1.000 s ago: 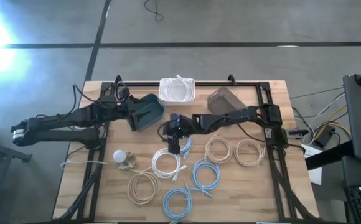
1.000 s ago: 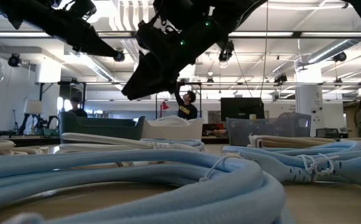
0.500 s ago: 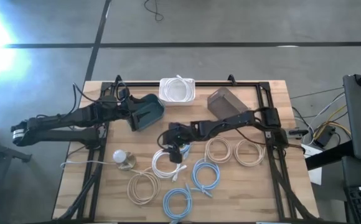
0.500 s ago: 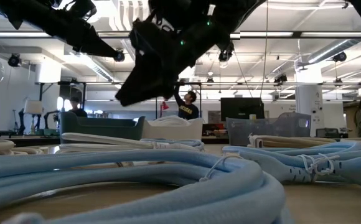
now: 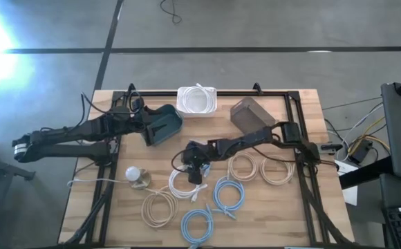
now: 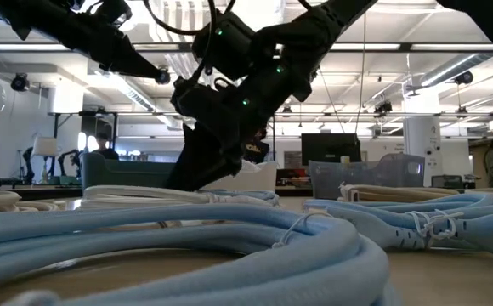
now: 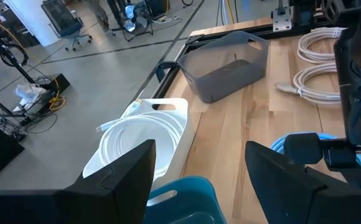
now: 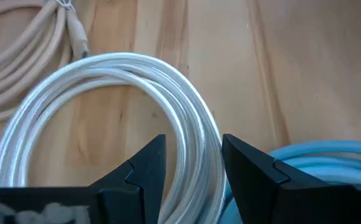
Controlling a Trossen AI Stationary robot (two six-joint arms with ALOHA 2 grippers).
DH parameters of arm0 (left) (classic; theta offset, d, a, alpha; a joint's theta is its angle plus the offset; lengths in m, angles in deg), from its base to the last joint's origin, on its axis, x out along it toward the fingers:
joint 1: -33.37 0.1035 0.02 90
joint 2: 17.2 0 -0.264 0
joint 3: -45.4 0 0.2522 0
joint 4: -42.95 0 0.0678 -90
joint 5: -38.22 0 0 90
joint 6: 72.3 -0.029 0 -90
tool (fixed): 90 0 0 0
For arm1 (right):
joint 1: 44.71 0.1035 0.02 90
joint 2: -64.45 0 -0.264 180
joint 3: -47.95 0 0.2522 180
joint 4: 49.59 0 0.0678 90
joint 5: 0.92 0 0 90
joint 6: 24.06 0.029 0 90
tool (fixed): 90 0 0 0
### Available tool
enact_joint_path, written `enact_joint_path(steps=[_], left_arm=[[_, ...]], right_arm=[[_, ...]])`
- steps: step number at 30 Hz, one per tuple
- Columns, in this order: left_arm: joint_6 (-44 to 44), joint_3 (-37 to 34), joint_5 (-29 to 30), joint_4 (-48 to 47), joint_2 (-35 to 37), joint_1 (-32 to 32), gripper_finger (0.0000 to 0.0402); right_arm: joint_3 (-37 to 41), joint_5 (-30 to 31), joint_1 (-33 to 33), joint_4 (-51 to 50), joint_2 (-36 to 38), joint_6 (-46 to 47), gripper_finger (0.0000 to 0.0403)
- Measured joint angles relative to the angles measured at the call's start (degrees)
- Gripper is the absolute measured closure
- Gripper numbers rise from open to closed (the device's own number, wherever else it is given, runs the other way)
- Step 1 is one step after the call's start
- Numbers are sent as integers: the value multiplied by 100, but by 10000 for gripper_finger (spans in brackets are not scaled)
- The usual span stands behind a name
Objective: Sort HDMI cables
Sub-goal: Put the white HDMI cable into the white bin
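A white HDMI coil (image 5: 184,183) lies flat on the table near its middle. My right gripper (image 5: 195,169) is low over the coil's far-right side and open. In the right wrist view, my right gripper (image 8: 193,140) has one finger on either side of the white coil's strands (image 8: 190,118). Three light-blue coils (image 5: 228,194) (image 5: 198,225) and beige coils (image 5: 242,166) (image 5: 276,169) (image 5: 159,207) lie around it. Another white coil rests in the white bin (image 5: 196,99). My left gripper (image 7: 199,186) waits open over the teal bin (image 5: 162,124). My right gripper comes from above, slanting down, with its fingers (image 8: 146,168) across the white coil's bundle of strands (image 8: 196,155), one inside the ring and one outside. Whether the fingers touch the cable, I cannot tell. The coil lies flat on the wood.
A grey bin (image 5: 245,111) stands at the far right, next to the white and teal bins. A white bulb-like object (image 5: 135,174) with a loose thin cord sits left of the coils. A black frame (image 5: 297,138) runs along the table's edges. People show in the room beyond.
My right gripper has moved toward the table's near edge and come down from above the coils until its fingers straddle the white coil's strands. The coils have stayed where they were.
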Motion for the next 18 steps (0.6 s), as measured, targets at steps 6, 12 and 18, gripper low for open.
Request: enact_joint_path(steps=[6, 12, 18], left_arm=[[0, 0, 0, -1, 0, 0, 149], [0, 0, 2, 1, 0, 0, 149], [-2, 0, 4, 1, 0, 0, 149]], right_arm=[[-20, 0, 9, 77, -209, -16, 259], [-15, 10, 51, 27, -216, 47, 271], [-13, 24, 57, -29, -206, -57, 303]])
